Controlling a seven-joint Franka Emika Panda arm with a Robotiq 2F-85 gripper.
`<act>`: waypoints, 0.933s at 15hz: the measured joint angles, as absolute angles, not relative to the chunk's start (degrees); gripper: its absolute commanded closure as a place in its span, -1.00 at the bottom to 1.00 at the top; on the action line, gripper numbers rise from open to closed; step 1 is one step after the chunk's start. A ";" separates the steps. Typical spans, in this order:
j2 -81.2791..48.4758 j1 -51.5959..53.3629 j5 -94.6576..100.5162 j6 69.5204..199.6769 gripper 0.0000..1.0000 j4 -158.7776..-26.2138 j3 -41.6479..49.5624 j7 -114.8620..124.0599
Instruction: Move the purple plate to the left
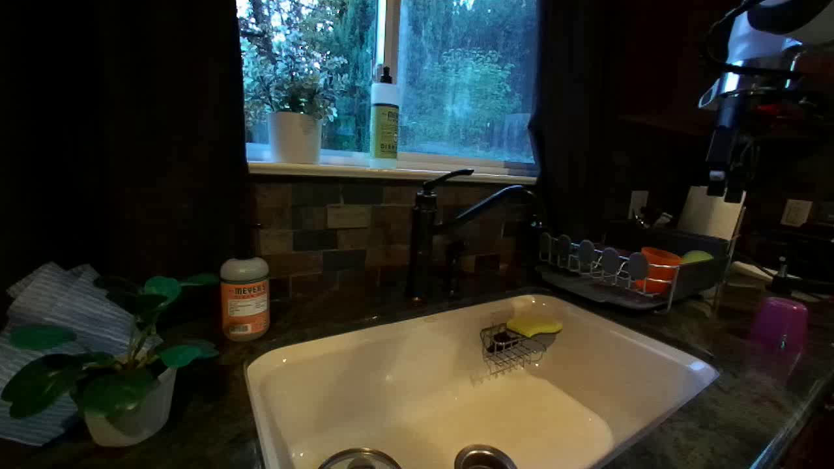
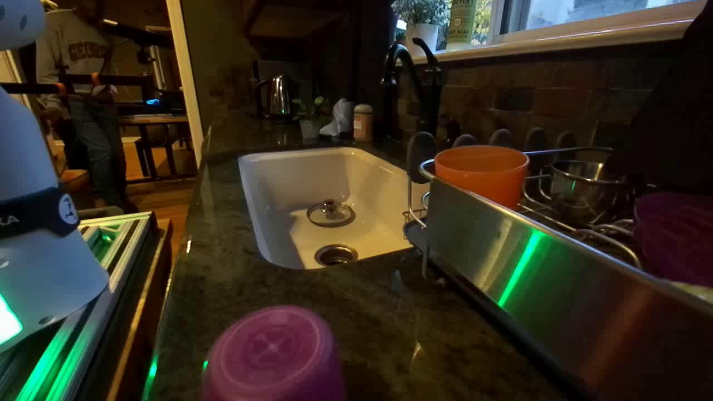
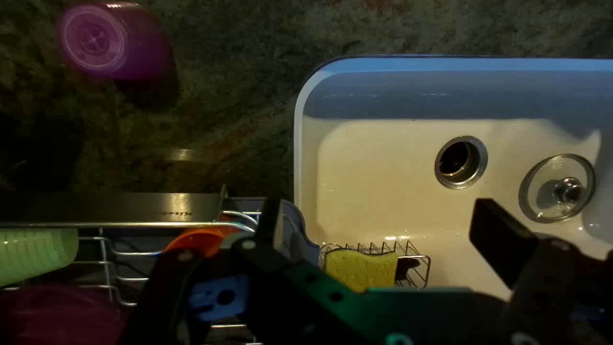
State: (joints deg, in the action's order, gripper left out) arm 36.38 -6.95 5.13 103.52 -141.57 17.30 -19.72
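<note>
Gripper (image 3: 377,213) is released: in wrist view its fingers (image 3: 500,239) are spread wide, straddling the rack-side rim of the sink (image 3: 373,163). In an exterior view only part of the arm (image 2: 47,278) shows. Can't pick out the purple plate for sure; a dark purple dish (image 3: 52,314) sits in the dish rack (image 2: 479,239) beside the sink, too dim to tell if that's it. Rack also holds an orange cup (image 2: 482,172), visible in all views, a light green piece (image 3: 36,254), best seen in wrist view, and a metal pot (image 2: 579,181), clear only in an exterior view. Inside the sink: glass lid (image 3: 558,189) near the drain (image 3: 461,162), plus a wire caddy (image 1: 511,357) in its rack-side corner with a yellow sponge (image 3: 359,268); caddy is out of sight in an exterior view, which adds a kettle (image 2: 281,94) past the sink's far end. Upside-down purple-pink cup (image 2: 273,351) sits on the counter (image 3: 230,28) off the sink's rack end.
</note>
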 measured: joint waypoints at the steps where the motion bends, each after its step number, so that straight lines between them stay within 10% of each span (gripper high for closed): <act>1: 36.38 -6.96 5.13 103.52 -1.00 -141.57 17.30 -19.72; 14: 31.39 -9.37 13.65 118.06 -1.00 -138.56 27.10 -41.31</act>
